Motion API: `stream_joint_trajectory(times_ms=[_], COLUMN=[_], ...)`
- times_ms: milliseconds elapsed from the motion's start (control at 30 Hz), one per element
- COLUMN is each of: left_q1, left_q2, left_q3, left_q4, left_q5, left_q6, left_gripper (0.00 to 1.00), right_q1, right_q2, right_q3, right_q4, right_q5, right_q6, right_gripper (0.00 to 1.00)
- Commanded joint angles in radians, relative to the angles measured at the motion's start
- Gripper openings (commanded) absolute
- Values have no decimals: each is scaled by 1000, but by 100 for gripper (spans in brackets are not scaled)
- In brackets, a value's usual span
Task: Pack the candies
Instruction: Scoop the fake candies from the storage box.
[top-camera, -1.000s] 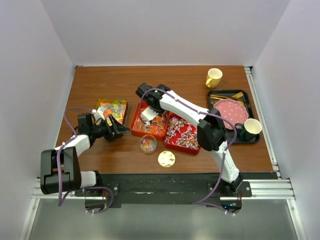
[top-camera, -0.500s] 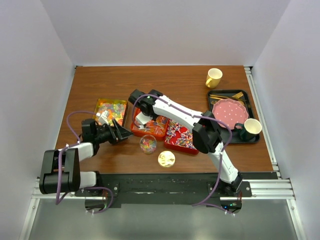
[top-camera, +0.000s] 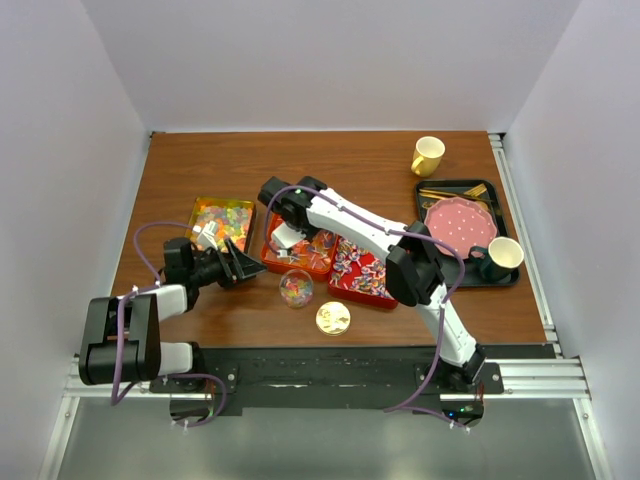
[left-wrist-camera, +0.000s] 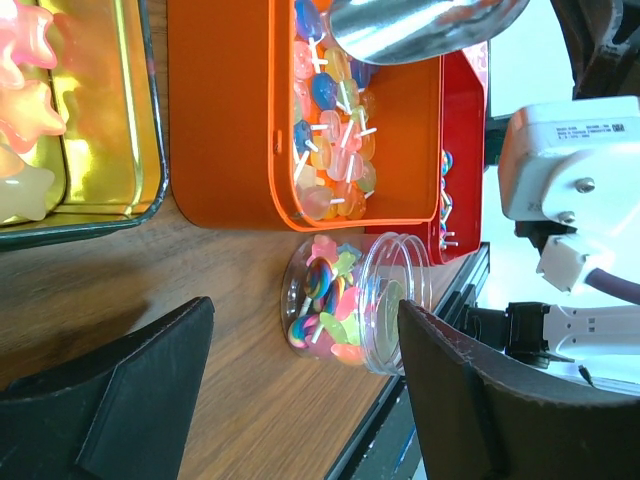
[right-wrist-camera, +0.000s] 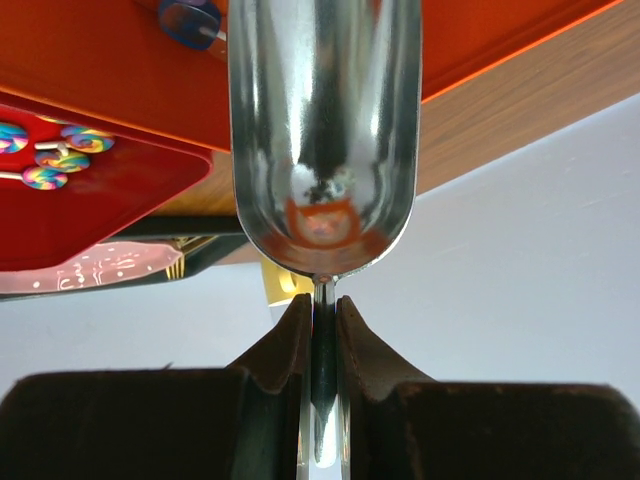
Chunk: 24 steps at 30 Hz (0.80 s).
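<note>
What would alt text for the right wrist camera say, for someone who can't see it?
The right gripper pinches the thin handle of a shiny metal scoop between two black fingers; its bowl looks empty. Behind it lie an orange tray, a red tray holding rainbow-swirled lollipops, and brown wooden tabletop.

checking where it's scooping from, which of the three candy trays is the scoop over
The orange middle tray: the scoop hangs above its candies, not above the gold tray or the red tray either side.

Orange tray (left-wrist-camera: 220, 110), multicoloured candies (left-wrist-camera: 322, 300)
</note>
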Motion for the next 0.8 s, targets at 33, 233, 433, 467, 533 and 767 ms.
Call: stream_joint_trajectory(times_ms=[33,233,433,467,533,767], left_q1=[6,6,9,9,9,9], left_q2=[-9,-4,-1,-1,2,4], left_q3=[7,9,12,12,10,13], left_q4=[31,34,33,31,31,30], left_q5=[8,6,3,3,2,-3], left_q6=[22,24,30,30,32,28], left_gripper=[79,79,79,79,79,79], right_q1=[-16,-42,-49,-51,-54,-69], right_q2=[-10,-10,4,6,6,10], right_q3=[38,46,84,84,78,9], right_q4=[-77,-54,-52,-49,-47,3], right_q5=[8,35,49,54,57,92], right_q6=[-39,-60,-62,-62,-61,-68], right_gripper=[0,0,0,0,0,0])
